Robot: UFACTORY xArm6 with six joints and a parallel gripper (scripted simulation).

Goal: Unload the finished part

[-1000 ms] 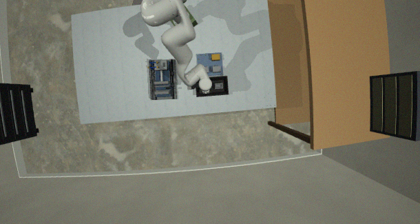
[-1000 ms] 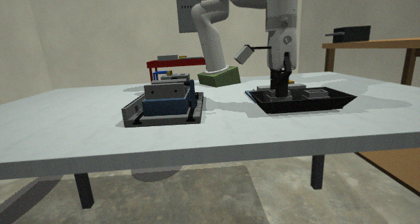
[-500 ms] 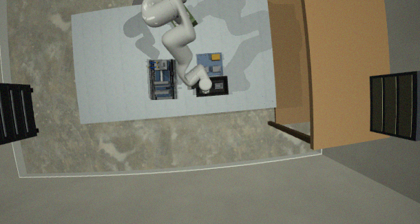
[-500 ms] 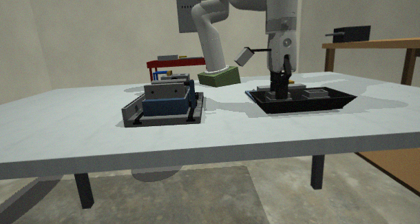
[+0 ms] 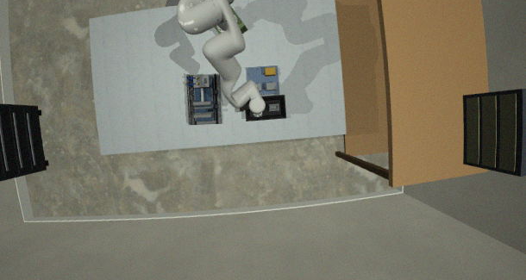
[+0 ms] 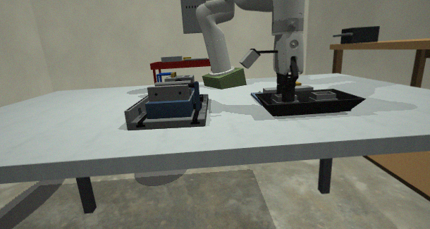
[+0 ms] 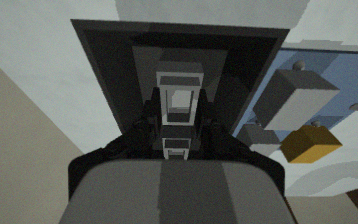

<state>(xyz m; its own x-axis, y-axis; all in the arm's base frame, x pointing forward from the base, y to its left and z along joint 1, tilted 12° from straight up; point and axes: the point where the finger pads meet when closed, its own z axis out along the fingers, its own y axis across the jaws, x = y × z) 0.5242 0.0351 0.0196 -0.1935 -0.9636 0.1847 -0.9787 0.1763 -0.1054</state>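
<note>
The finished part is a light grey block with a rectangular pocket facing up. It sits low inside the black outfeed tray, level and apparently on the floor; its underside is hidden by the tray wall. My gripper points straight down, shut on this part, with one finger on each long side. A second grey pocketed part lies pocket up in the same tray, apart from the held one. The vise stands left of the tray.
Behind the tray, close to its rim, a blue board carries grey blocks, including a large one, and a yellow block. The arm's green base stands at the back.
</note>
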